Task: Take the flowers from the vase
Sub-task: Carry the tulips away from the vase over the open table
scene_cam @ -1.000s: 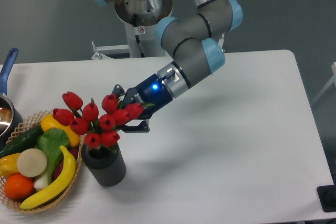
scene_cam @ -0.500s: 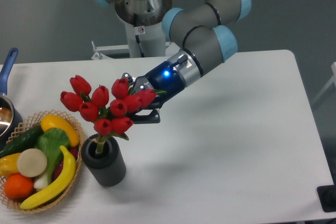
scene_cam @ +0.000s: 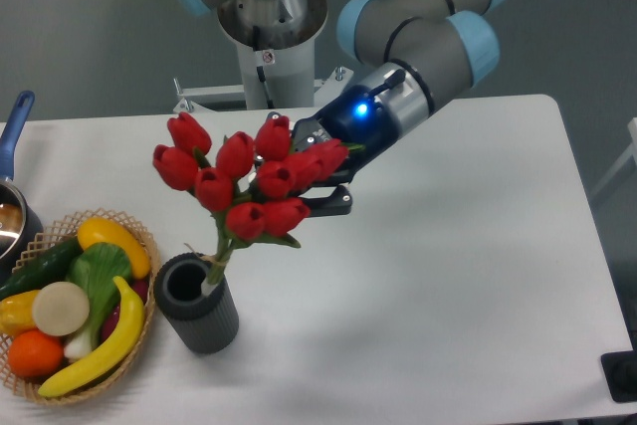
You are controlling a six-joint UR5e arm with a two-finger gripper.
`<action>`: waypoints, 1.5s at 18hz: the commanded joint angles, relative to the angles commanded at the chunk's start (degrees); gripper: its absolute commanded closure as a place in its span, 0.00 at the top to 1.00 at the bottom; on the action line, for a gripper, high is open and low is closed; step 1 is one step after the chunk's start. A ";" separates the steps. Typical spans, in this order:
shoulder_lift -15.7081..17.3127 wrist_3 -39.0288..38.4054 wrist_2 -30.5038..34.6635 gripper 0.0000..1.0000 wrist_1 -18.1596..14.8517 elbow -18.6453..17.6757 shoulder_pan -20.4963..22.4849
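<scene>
On the white table the arm reaches down from the upper right, its gripper clenched on the flowers among the red buds, holding the bunch tilted in the air above the vase, with the lower stem ends at the vase's mouth, though whether they are inside it is hard to tell. The dark ribbed vase stands upright just right of the wicker basket of fruit and vegetables, and a blue-handled pot sits at the far left edge
</scene>
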 joint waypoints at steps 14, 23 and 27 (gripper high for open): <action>-2.37 0.53 35.50 0.00 -0.35 7.65 0.45; -3.60 -0.09 53.97 0.00 -2.37 6.95 1.68; -5.09 0.53 64.51 0.01 -2.55 6.25 0.63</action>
